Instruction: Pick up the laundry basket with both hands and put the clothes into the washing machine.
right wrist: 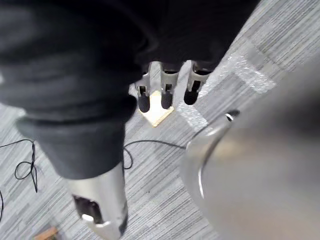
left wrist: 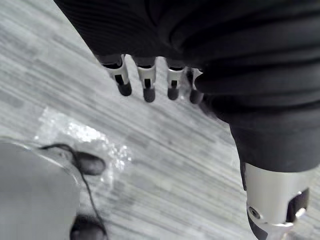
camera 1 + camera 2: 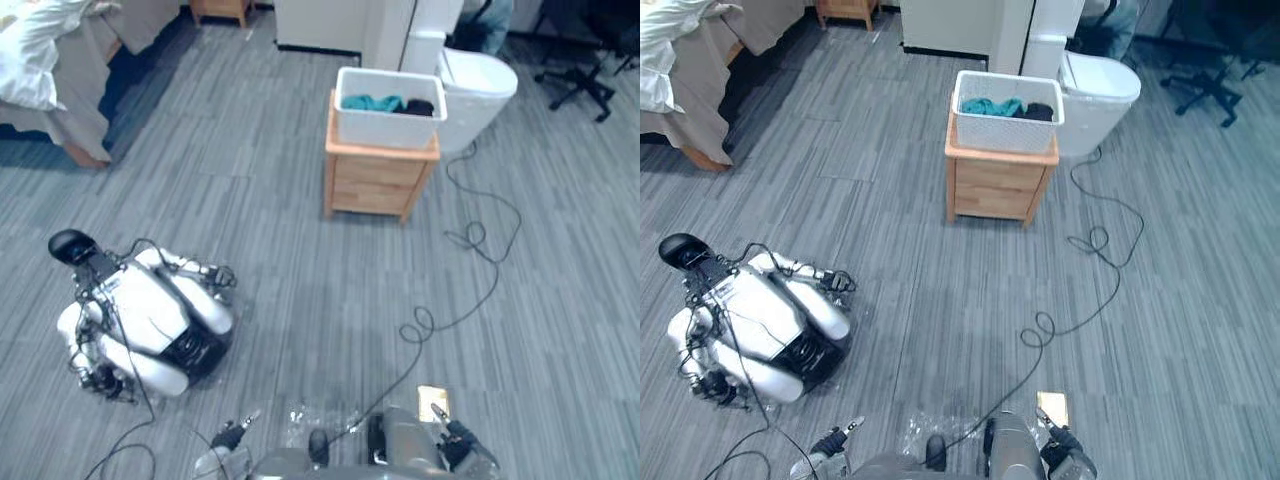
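Centrally at 12 o'clock of the head view, the white laundry basket (image 3: pixel 388 126) stood upright on a small wooden desk (image 3: pixel 372 181) with drawer fronts. It held a teal garment (image 3: pixel 372 102) toward its 9 o'clock side and a dark garment (image 3: pixel 420 106) toward its 3 o'clock side, the two lying just beside each other. At 3 o'clock of the basket, just beside it, stood a white toilet. A white wall (image 3: pixel 320 24) stood near at 11 o'clock of the basket.

Both hands were well apart from the basket, low at the near edge of the view. The left robot hand (image 2: pixel 146 80) showed at 7 o'clock (image 3: pixel 229 436), and its wrist view showed the fingers hanging straight and released, grasping nothing, over the grey plank floor (image 3: pixel 300 250). The right robot hand (image 1: pixel 167 91) showed at 5 o'clock (image 3: pixel 455 438), likewise released and empty, its fingertips above a small pale square card (image 3: pixel 433 401) on the floor. A clear plastic sheet (image 3: pixel 305 424) lay on the floor at 6 o'clock, between the hands.

Farther out, a folded white-and-black robot (image 3: pixel 150 320) lay on the floor at 8 o'clock, a bed (image 3: pixel 60 90) with pale bedding stood at 10 o'clock, and a black office chair (image 3: pixel 585 82) stood at 2 o'clock.
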Motion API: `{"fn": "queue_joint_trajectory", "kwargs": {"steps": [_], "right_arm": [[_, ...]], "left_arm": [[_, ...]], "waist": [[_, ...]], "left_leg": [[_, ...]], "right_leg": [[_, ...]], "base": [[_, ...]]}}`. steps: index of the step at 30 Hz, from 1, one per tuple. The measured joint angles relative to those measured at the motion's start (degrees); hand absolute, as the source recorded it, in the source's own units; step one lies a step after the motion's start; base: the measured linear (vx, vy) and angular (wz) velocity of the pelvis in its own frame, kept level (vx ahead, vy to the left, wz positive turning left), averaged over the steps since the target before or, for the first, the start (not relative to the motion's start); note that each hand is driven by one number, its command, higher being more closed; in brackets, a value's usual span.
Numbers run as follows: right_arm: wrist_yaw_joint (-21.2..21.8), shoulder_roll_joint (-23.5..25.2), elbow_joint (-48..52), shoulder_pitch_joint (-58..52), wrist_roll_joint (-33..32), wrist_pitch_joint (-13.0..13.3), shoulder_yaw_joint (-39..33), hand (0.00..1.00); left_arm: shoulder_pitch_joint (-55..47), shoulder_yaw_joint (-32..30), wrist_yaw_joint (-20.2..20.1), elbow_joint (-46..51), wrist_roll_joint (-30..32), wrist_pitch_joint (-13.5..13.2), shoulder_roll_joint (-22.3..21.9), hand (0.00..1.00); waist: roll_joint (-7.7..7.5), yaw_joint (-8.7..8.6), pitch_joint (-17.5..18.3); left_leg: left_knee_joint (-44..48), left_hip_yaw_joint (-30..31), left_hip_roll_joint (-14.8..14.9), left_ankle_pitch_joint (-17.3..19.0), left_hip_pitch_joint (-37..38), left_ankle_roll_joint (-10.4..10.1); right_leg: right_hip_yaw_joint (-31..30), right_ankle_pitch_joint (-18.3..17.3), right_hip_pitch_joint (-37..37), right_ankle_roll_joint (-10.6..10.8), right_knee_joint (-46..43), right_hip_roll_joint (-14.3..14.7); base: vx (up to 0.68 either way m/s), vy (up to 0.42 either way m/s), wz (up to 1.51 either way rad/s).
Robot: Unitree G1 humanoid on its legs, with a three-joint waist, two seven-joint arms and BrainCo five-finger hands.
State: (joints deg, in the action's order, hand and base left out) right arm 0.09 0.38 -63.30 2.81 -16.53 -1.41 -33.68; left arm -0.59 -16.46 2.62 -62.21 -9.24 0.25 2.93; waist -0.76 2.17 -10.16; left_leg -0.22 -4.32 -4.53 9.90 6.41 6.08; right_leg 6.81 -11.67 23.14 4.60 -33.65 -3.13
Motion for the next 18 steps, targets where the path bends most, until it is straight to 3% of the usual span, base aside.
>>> {"fn": "queue_joint_trajectory", "kwargs": {"steps": [3, 4, 5, 6, 7, 8, 9, 11, 12, 14, 15, 16, 18], "right_arm": [[0.1, 0.8, -0.7, -0.2, -1.1, 0.0, -2.6, 0.0], [0.1, 1.5, -0.8, -1.1, -1.1, 0.0, -4.6, 0.0], [0.1, 2.0, -0.7, -2.2, -1.2, -0.1, -5.9, 0.0], [0.1, 1.8, -0.2, -3.4, -1.4, -0.1, -6.0, 0.0], [0.1, 1.3, 0.4, -3.8, -1.4, 0.0, -5.8, 0.0], [0.1, 1.2, 3.0, -3.2, -1.5, 0.2, -5.6, 0.0], [0.1, 1.3, 4.3, -2.5, -1.6, 0.4, -4.4, 0.0], [0.2, 1.4, 4.5, -1.1, -2.2, 0.6, -1.0, 0.0], [0.1, 1.6, 4.5, 0.2, -2.6, 0.6, 2.3, 0.0], [0.1, 1.9, 4.5, 1.5, -2.7, 0.9, 3.6, 0.0], [0.0, 1.8, 4.8, 2.4, -2.8, 1.1, 4.7, 0.0], [-0.1, 1.7, 5.4, 2.7, -3.0, 1.1, 5.3, 0.0], [-0.3, 1.2, 6.4, 3.0, -3.2, 1.0, 7.7, 0.0]], "left_arm": [[0.9, -0.6, -0.1, 0.1, 0.3, 0.0, -0.1, 0.0], [1.1, -1.9, -0.2, 0.4, 0.6, 0.0, -0.7, 0.0], [0.6, -2.8, -0.3, 1.1, 1.0, 0.0, -1.2, 0.0], [0.4, -3.9, -0.3, 1.4, 1.0, 0.0, -2.7, 0.0], [0.0, -4.3, -0.3, 1.5, 1.0, 0.0, -3.4, 0.0], [-0.5, -6.5, -0.6, 2.0, 0.9, 0.0, -4.5, 0.0], [-0.5, -7.5, -0.7, 2.3, 0.8, 0.0, -5.2, 0.0], [-0.6, -7.8, -1.3, 3.7, 0.5, -0.1, -5.3, 0.0], [-0.7, -7.0, -1.4, 4.5, 0.2, -0.5, -4.9, 0.0], [-0.7, -5.7, -1.4, 4.6, 0.1, -0.6, -4.2, 0.0], [-1.0, -5.7, -1.4, 5.7, -0.6, -0.7, -4.4, 0.0], [-1.0, -5.6, -1.3, 5.9, -1.3, -0.8, -4.4, 0.0], [-1.3, -5.6, -1.2, 6.0, -1.9, -1.3, -4.3, 0.0]], "waist": [[-0.29, -1.08, 0.4], [-0.24, -2.48, 0.6], [-0.86, -2.97, 1.0], [0.48, -2.85, 2.1], [1.74, -2.72, 3.0], [3.0, -2.52, 3.3], [3.96, -1.23, 3.0], [4.08, -0.2, 2.5], [3.36, 0.88, 1.8], [2.6, 1.96, 1.7], [2.17, 2.59, 1.5], [2.28, 3.13, 1.5], [2.47, 3.45, 1.5]], "left_leg": [[-1.7, 1.6, 1.0, 2.6, 3.5, -2.1], [-0.8, 3.3, 1.7, 4.6, 5.1, -5.2], [2.1, 3.6, 1.6, 5.8, 5.8, -7.2], [10.0, 2.0, 2.8, 8.2, 4.1, -9.2], [16.7, 0.6, 3.8, 8.7, 1.3, -9.9], [38.4, -1.7, 5.6, 3.8, -7.4, -10.2], [51.7, -2.1, 7.5, -0.8, -12.3, -11.2], [70.7, -2.0, 9.2, -1.0, -18.9, -11.3], [76.8, -1.7, 9.4, -0.3, -23.3, -10.6], [74.5, -2.0, 9.5, 0.6, -28.1, -9.2], [68.9, -2.0, 9.7, 1.3, -31.8, -8.2], [65.1, -2.1, 9.9, 1.3, -33.4, -8.1], [48.9, -3.2, 11.3, 1.1, -35.1, -8.2]], "right_leg": [[2.6, 4.0, 1.6, -2.3, 11.8, 4.0], [2.6, 5.7, 2.1, -6.1, 12.0, 5.2], [2.7, 7.3, 1.8, -8.1, 12.7, 5.3], [3.0, 9.5, 0.2, -10.5, 11.8, 6.2], [3.4, 9.2, -0.6, -11.0, 11.8, 6.9], [2.5, 7.0, -3.5, -12.1, 12.1, 7.5], [1.2, 5.9, -6.8, -12.7, 13.0, 8.4], [-0.9, 4.3, -13.6, -13.7, 14.0, 9.0], [-3.3, 3.8, -19.4, -14.3, 15.8, 8.2], [-5.3, 3.4, -24.3, -13.9, 18.5, 6.3], [-6.9, 2.6, -27.0, -12.5, 20.0, 4.7], [-7.7, 1.8, -28.0, -11.5, 20.5, 3.7], [-9.1, -0.4, -30.9, -8.0, 21.9, 1.2]], "base": [[0.46, 0.005, 0.34], [0.62, -0.076, 0.95], [0.81, -0.14, 0.94], [0.72, -0.117, 0.45], [0.89, -0.086, 0.09], [0.76, -0.036, -0.24], [0.75, -0.044, -0.32], [0.7, -0.016, -0.49], [0.7, 0.024, -0.5], [0.52, 0.101, -0.5], [0.51, 0.147, -0.59], [0.51, 0.19, -0.77], [0.47, 0.217, -0.69]]}}
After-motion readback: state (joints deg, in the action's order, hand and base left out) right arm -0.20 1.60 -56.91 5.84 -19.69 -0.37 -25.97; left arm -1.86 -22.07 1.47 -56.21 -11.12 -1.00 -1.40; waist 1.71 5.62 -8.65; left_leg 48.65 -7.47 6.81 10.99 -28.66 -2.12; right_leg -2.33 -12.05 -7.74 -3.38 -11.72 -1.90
